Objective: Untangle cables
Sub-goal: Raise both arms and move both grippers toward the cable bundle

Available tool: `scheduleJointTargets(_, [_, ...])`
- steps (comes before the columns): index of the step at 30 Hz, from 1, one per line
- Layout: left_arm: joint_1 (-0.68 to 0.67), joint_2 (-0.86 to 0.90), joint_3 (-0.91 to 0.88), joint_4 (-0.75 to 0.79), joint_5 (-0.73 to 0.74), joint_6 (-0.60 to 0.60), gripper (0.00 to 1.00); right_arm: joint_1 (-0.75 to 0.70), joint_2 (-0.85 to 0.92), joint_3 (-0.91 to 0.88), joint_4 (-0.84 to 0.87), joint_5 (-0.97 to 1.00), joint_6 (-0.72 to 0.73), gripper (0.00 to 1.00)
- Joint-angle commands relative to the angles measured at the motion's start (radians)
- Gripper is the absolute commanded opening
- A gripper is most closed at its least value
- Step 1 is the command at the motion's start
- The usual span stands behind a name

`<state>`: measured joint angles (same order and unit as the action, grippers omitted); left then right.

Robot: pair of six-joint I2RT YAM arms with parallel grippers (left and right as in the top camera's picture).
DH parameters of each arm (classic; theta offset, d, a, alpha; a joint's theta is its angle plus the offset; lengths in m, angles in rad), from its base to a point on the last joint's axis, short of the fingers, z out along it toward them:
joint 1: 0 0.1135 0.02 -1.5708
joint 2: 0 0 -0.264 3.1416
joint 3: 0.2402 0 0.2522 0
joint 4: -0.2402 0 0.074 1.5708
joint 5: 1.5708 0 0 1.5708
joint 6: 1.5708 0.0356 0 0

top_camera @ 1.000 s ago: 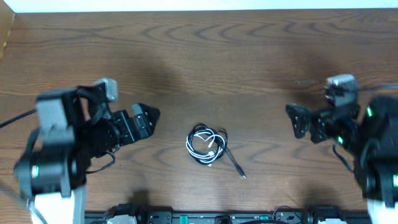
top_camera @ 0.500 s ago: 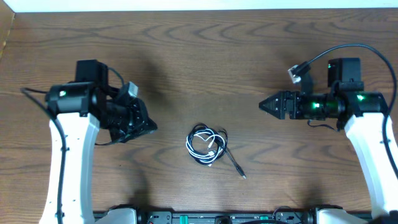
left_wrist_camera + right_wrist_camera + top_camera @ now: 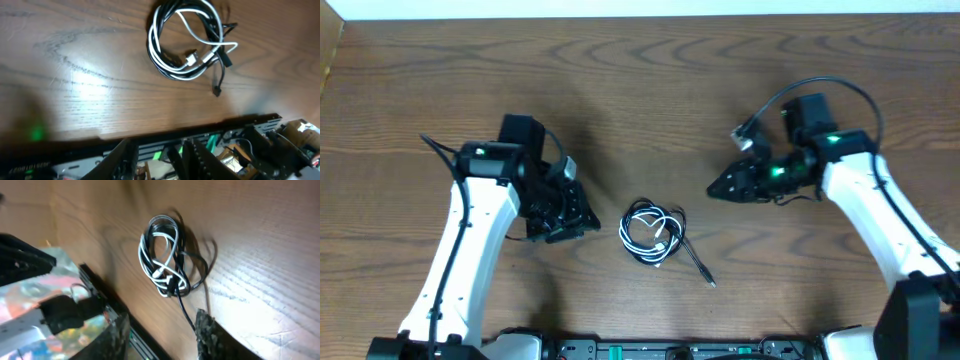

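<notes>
Approach stage of untangling: nothing is grasped yet. To the left of the bundle, the left gripper (image 3: 584, 218) stands near it, its fingers partly spread and empty. The bundle itself lies on the wooden table (image 3: 640, 80) between the two arms, and is a small flat coil in which the black cable (image 3: 156, 52) makes several loops. The white cable (image 3: 200, 30) threads through those loops, its plug ends resting inside the ring. One black tail runs straight out of the bundle, rightward and toward the robot. To the right of the bundle, farther off, the right gripper (image 3: 718, 189) points at it, jaws likewise apart and empty. The next move probably calls for low, precise pinches on separate cords, then pulling apart.
</notes>
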<state>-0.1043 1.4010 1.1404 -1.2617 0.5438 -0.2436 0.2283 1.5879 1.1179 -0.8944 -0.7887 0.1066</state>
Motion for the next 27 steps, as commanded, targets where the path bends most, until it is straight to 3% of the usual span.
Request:
scheduleJointTargets(1, [-0.022,0.004,-0.063,0.056,-0.014,-0.035,0.35,0.071,0.045,0.012,0.023,0.11,0.05,0.45])
scheduleJointTargets(12, [-0.055,0.004,-0.276,0.334,-0.017,-0.137,0.37,0.243,0.179,0.012,0.161,0.274,0.156,0.47])
scheduleJointTargets(27, [-0.151,0.004,-0.374,0.514,-0.146,-0.274,0.39,0.362,0.261,0.012,0.206,0.286,0.163,0.2])
